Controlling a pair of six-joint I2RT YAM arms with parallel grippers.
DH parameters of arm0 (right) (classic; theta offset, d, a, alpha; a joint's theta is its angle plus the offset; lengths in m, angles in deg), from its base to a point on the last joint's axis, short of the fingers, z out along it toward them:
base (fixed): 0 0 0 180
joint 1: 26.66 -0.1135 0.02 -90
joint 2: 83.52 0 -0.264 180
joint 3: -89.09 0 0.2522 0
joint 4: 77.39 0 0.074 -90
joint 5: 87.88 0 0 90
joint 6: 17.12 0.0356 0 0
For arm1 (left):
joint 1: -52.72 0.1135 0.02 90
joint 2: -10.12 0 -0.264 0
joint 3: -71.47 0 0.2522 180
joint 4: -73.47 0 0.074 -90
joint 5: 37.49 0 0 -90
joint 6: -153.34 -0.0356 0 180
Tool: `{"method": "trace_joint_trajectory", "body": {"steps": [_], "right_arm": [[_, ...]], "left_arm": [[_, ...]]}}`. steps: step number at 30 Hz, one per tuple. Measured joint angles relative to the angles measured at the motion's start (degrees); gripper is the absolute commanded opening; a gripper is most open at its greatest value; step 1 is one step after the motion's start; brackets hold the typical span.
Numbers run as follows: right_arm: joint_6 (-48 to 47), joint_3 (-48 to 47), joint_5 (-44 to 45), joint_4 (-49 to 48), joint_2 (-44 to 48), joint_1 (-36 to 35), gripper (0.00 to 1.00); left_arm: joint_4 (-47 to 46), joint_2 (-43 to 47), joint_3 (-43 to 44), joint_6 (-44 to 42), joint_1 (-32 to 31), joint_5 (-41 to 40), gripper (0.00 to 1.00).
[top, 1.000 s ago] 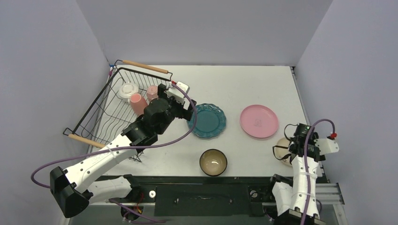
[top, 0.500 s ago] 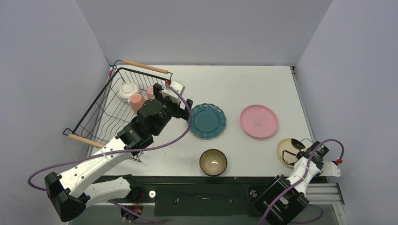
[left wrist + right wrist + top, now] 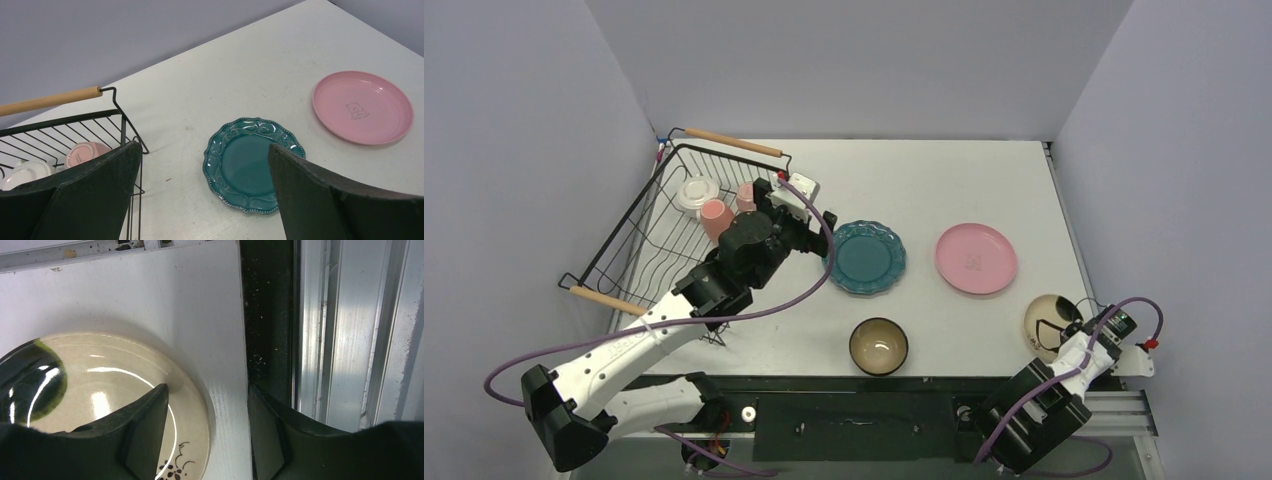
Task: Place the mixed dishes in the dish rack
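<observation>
The black wire dish rack [image 3: 639, 235] stands at the left and holds a white mug [image 3: 696, 192] and two pink mugs [image 3: 714, 215]. My left gripper [image 3: 821, 228] is open and empty, between the rack's right side and the teal scalloped plate [image 3: 866, 257]. The left wrist view shows the teal plate [image 3: 252, 165] between my open fingers [image 3: 340, 200], the pink plate [image 3: 362, 106] beyond it and the rack [image 3: 120, 120] on the left. The dark bowl [image 3: 879, 346] sits near the front edge. My right gripper [image 3: 207, 430] is open, straddling the front rim of the cream plate [image 3: 100, 385].
The cream plate [image 3: 1049, 320] lies close to the table's right front corner. A black strip [image 3: 267, 315] and metal rail [image 3: 350, 330] run just beside it. The rack's wooden handle [image 3: 50, 100] shows at the left. Grey walls enclose the table.
My right arm has swung down and to the right, uncovering the cream plate, which seems to lie a little further right. My left gripper has drawn back slightly toward the rack.
</observation>
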Motion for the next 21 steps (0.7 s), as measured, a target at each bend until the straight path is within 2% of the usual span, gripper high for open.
{"method": "trace_joint_trajectory", "body": {"steps": [12,17,21], "right_arm": [[-3.02,1.03,-0.17,0.35,4.42,-0.9,0.53],[-3.96,1.07,-0.61,0.33,4.85,-1.6,0.64],[-3.98,-0.13,0.17,3.1,6.32,-4.98,0.67]], "left_arm": [[0.39,-1.31,0.0,0.46,0.0,0.28,0.96],[0.39,-1.33,0.0,0.68,0.0,0.55,0.96],[0.39,-1.42,0.0,1.09,0.0,0.9,0.97]]}}
